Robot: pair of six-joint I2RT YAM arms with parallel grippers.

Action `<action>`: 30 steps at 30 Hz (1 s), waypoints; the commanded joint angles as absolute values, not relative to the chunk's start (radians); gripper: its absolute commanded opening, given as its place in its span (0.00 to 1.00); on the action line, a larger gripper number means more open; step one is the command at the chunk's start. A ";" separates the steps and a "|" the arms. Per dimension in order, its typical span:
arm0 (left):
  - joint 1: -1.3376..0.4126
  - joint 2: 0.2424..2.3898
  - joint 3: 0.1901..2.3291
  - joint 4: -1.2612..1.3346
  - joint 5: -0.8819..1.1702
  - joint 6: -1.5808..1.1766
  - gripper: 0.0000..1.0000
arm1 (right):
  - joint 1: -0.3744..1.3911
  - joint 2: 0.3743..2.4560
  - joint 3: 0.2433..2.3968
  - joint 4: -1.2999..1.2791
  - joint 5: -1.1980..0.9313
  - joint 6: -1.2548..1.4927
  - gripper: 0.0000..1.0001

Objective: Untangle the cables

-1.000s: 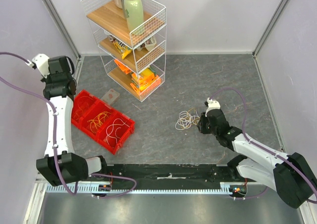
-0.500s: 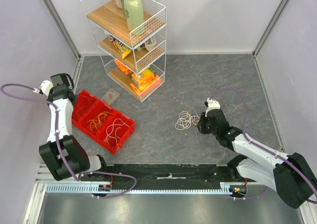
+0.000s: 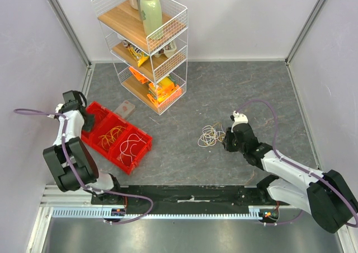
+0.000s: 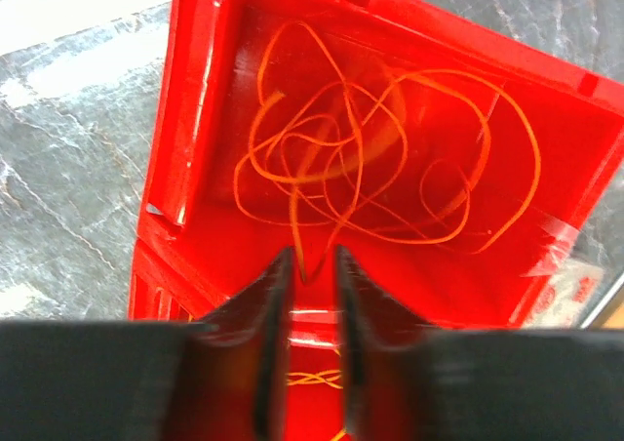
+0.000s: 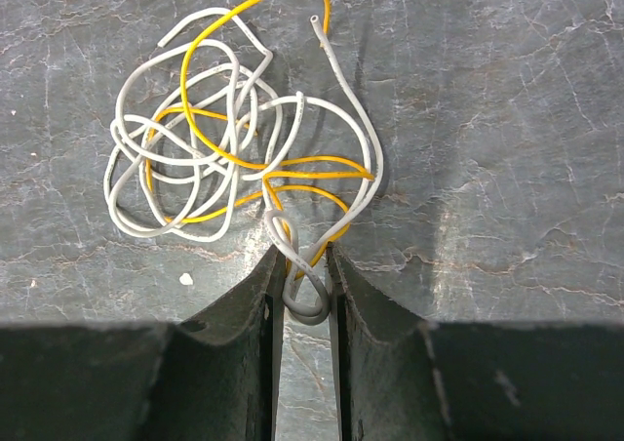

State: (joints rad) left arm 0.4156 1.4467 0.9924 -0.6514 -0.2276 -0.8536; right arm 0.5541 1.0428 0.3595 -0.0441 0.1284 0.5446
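Grey-white wire, a single small loop of it, sits between the right fingers point(image 5: 271, 290), which are slightly open around it low over the dark grey marbled table point(image 3: 251, 85). That loop is the near end of the cables point(image 5: 239, 148), a loose tangle of thin grey-white and yellow-orange strands lying flat on the table just ahead of the fingertips, right of the table's middle. One yellow strand arches over the top of the heap and a cut grey end sticks out on the far side. The left fingers point(image 4: 278, 275) are drawn close with only a narrow slit between them. An orange strand runs down into that slit, and whether it is gripped cannot be told. These fingers hang over the end compartment of a red plastic three-compartment bin point(image 3: 146, 134) at the left of the table, above a loose curl of orange wires point(image 4: 390, 158). The middle compartment holds yellow-orange wires point(image 3: 112, 134) and the nearest one holds white wires point(image 3: 133, 145). A small pale packet point(image 3: 126, 107) lies just beyond the bin. At the back stands a white wire rack with wooden shelves point(image 3: 168, 23), with a pale green bottle point(image 3: 150, 12) on top.
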 commanded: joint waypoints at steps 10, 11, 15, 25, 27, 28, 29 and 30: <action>0.382 1.089 0.990 -0.620 -0.005 -0.844 0.95 | 0.554 1.060 0.374 -0.009 0.114 0.526 0.29; 0.341 1.062 0.977 -0.605 0.026 -0.822 0.95 | 0.554 1.063 0.376 -0.008 0.112 0.525 0.29; 0.076 0.964 0.925 -0.560 0.109 -0.758 0.94 | 0.554 1.118 0.397 -0.008 0.103 0.525 0.30; -0.627 0.808 0.575 -0.236 0.108 -0.821 0.76 | 0.737 1.258 0.477 0.035 0.044 0.468 0.12; -0.734 0.848 0.566 -0.213 0.039 -0.812 0.72 | 0.808 1.259 0.460 0.089 0.016 0.488 0.01; -0.777 0.877 0.565 -0.206 0.031 -0.805 0.70 | 0.827 1.258 0.450 0.118 -0.024 0.506 0.00; -0.802 0.900 0.572 -0.204 0.037 -0.804 0.67 | 0.836 1.249 0.437 0.141 -0.055 0.527 0.00; -0.830 0.932 0.581 -0.201 0.049 -0.802 0.66 | 0.848 1.230 0.427 0.161 -0.076 0.547 0.00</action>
State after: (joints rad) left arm -0.7303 0.8600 0.5629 -0.3153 0.0959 -0.8082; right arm 0.8024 1.2568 0.4435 0.0338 0.0235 0.5007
